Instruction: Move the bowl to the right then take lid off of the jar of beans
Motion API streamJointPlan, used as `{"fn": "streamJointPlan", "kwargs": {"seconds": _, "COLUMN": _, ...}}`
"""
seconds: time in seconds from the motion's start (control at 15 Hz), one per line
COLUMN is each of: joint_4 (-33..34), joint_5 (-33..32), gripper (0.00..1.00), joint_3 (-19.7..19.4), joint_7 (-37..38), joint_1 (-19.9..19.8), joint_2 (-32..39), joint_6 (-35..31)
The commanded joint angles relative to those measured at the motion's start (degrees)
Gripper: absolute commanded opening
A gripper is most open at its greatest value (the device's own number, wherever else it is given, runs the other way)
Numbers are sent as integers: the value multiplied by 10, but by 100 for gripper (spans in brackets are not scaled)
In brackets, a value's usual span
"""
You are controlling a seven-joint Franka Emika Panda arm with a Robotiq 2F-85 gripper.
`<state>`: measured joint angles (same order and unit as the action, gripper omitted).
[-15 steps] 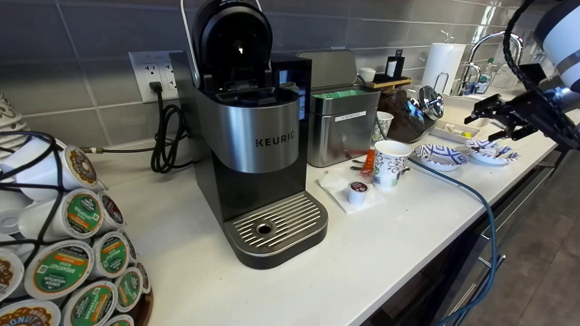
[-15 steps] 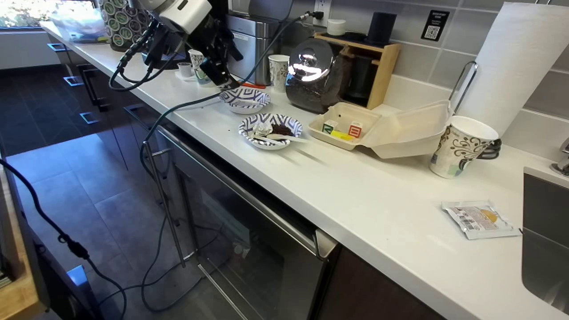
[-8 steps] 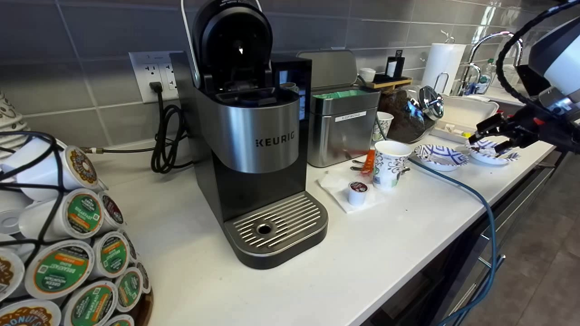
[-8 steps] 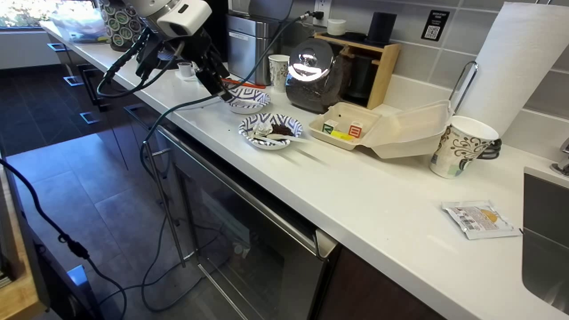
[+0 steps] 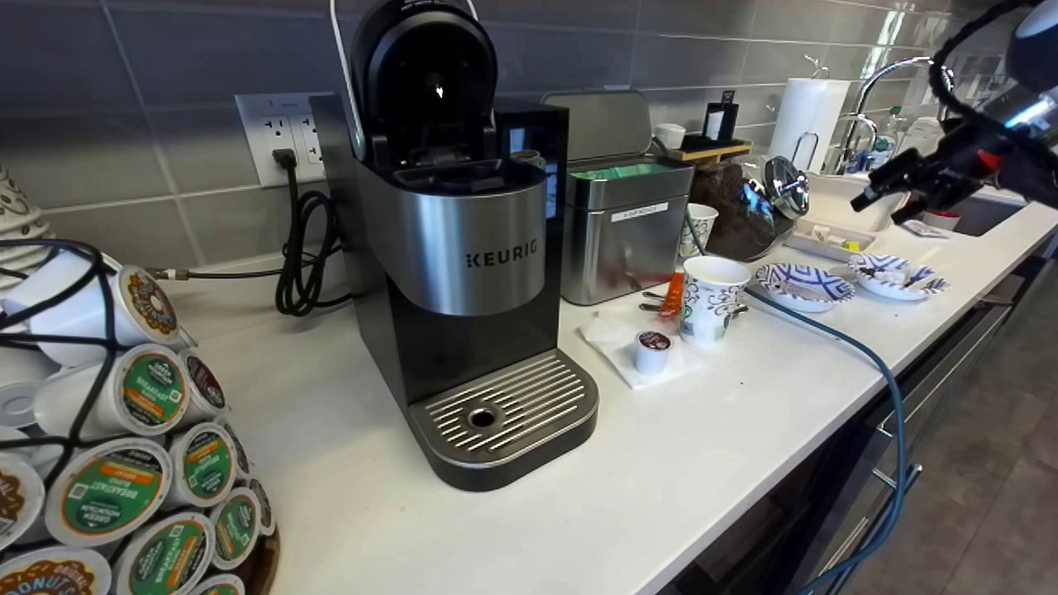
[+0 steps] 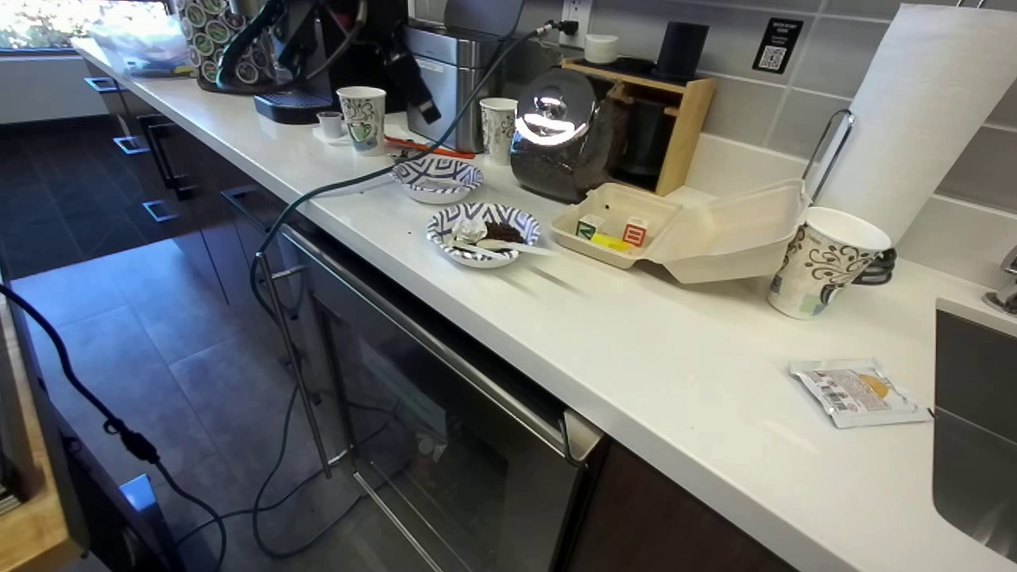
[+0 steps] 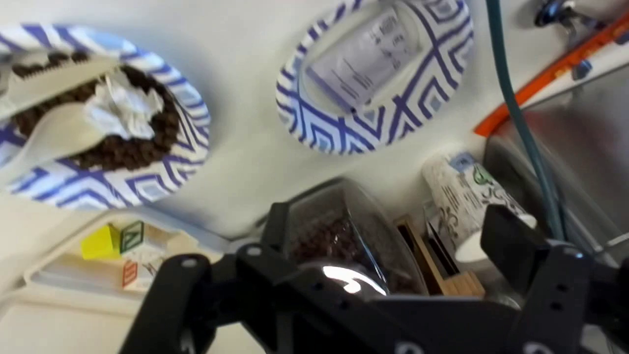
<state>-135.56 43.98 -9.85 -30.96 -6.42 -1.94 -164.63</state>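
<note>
1. While the arm [image 5: 1025, 120] runs off the right edge in an exterior view, its black fingers [image 5: 888, 177] hang apart in the air above the smooth white tabletop [image 5: 661, 463]. Lower down sit the bean bowl [image 5: 897, 292] and, near it, the neighbouring bowl [image 5: 806, 274], both shallow with blue-and-white patterned rims; which one the task means cannot be told. The rounded glass jar [image 5: 736, 216] stands behind them, its mirror-bright metal lid [image 5: 787, 188] on and set at a slant.

2. In an exterior view, what shows of the fingers is a dark shape in front of the brushed-steel bin [image 6: 457, 103], so their gap cannot be judged there; the top edge cuts off most of the arm. The jar is in front of a wooden shelf [image 6: 693, 135], and a matte beige box [image 6: 731, 246] lies open near the bean bowl.

3. In the wrist view, the fingers are spread wide, the jar showing between them, part of it blocked by their black linkage [image 7: 295, 300]. The left edge crops the bean bowl, which holds small dark beans [image 7: 123, 152], a smooth pale spoon [image 7: 69, 128] and crumpled white paper [image 7: 128, 105]. The top edge cuts the neighbouring bowl, where a pale printed piece [image 7: 363, 59] lies, its lettering too blurred to read.
</note>
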Motion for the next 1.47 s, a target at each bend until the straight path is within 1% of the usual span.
{"fn": "streamJointPlan", "kwargs": {"seconds": 0.0, "joint_4": 62, "joint_5": -157, "gripper": 100, "joint_3": -14, "joint_7": 97, "joint_1": -33, "joint_2": -1, "joint_6": 75}}
{"fn": "streamJointPlan", "kwargs": {"seconds": 0.07, "joint_4": 81, "joint_5": -205, "gripper": 100, "joint_3": -17, "joint_7": 138, "joint_1": -40, "joint_2": -2, "joint_6": 90}}
{"fn": "streamJointPlan", "kwargs": {"seconds": 0.13, "joint_4": 49, "joint_5": -137, "gripper": 100, "joint_3": -11, "joint_7": 84, "joint_1": -24, "joint_2": -16, "joint_6": 58}}
{"fn": "streamJointPlan", "kwargs": {"seconds": 0.2, "joint_4": 59, "joint_5": -149, "gripper": 100, "joint_3": -14, "joint_7": 95, "joint_1": -29, "joint_2": -15, "joint_6": 64}}
{"fn": "streamJointPlan", "kwargs": {"seconds": 0.53, "joint_4": 57, "joint_5": -147, "gripper": 100, "joint_3": -11, "joint_7": 91, "joint_1": -25, "joint_2": -13, "joint_6": 63}}
{"fn": "streamJointPlan", "kwargs": {"seconds": 0.6, "joint_4": 60, "joint_5": -126, "gripper": 100, "joint_3": -10, "joint_7": 62, "joint_1": -20, "joint_2": -4, "joint_6": 50}}
{"fn": "streamJointPlan", "kwargs": {"seconds": 0.67, "joint_4": 70, "joint_5": -104, "gripper": 100, "joint_3": -12, "joint_7": 14, "joint_1": -15, "joint_2": 3, "joint_6": 55}}
{"fn": "streamJointPlan", "kwargs": {"seconds": 0.8, "joint_4": 92, "joint_5": -119, "gripper": 100, "joint_3": -14, "joint_7": -44, "joint_1": -18, "joint_2": 22, "joint_6": 71}}
{"fn": "streamJointPlan", "kwargs": {"seconds": 1.0, "joint_4": 132, "joint_5": -158, "gripper": 100, "joint_3": -13, "joint_7": -108, "joint_1": -23, "joint_2": 63, "joint_6": 61}}
{"fn": "streamJointPlan", "kwargs": {"seconds": 1.07, "joint_4": 147, "joint_5": -155, "gripper": 100, "joint_3": -12, "joint_7": -133, "joint_1": -23, "joint_2": 74, "joint_6": 65}}
{"fn": "streamJointPlan", "kwargs": {"seconds": 1.2, "joint_4": 198, "joint_5": -138, "gripper": 100, "joint_3": -10, "joint_7": -179, "joint_1": -27, "joint_2": 114, "joint_6": 66}}
{"fn": "streamJointPlan", "kwargs": {"seconds": 1.27, "joint_4": 224, "joint_5": -129, "gripper": 100, "joint_3": -9, "joint_7": -193, "joint_1": -31, "joint_2": 134, "joint_6": 66}}
{"fn": "streamJointPlan", "kwargs": {"seconds": 1.4, "joint_4": 280, "joint_5": -123, "gripper": 100, "joint_3": -10, "joint_7": -198, "joint_1": -41, "joint_2": 171, "joint_6": 88}}
